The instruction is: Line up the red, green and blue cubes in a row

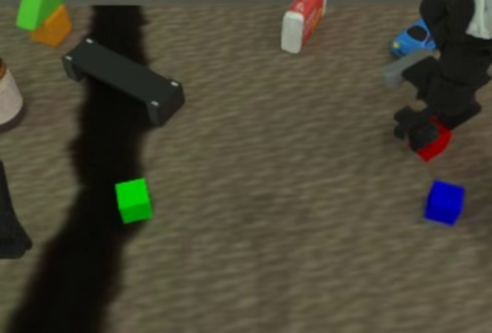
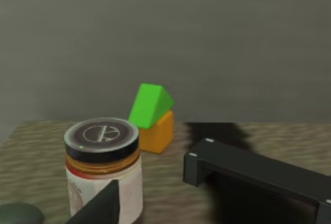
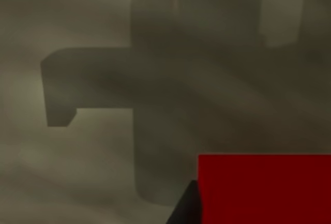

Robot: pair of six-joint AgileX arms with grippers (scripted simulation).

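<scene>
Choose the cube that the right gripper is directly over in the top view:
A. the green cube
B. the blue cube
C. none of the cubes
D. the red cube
D: in the top view the right gripper sits right on the red cube, while the blue cube lies apart nearer the front edge and the green cube is far off on the left side.

No readable words or numbers are showing anywhere. The jar's [image 2: 103, 175] black lid [image 2: 101, 137] is carrying a pale circular emblem, not legible. The red-and-white box [image 1: 304, 14], lying well to the right of the jar, is bearing markings too blurred to read.
</scene>
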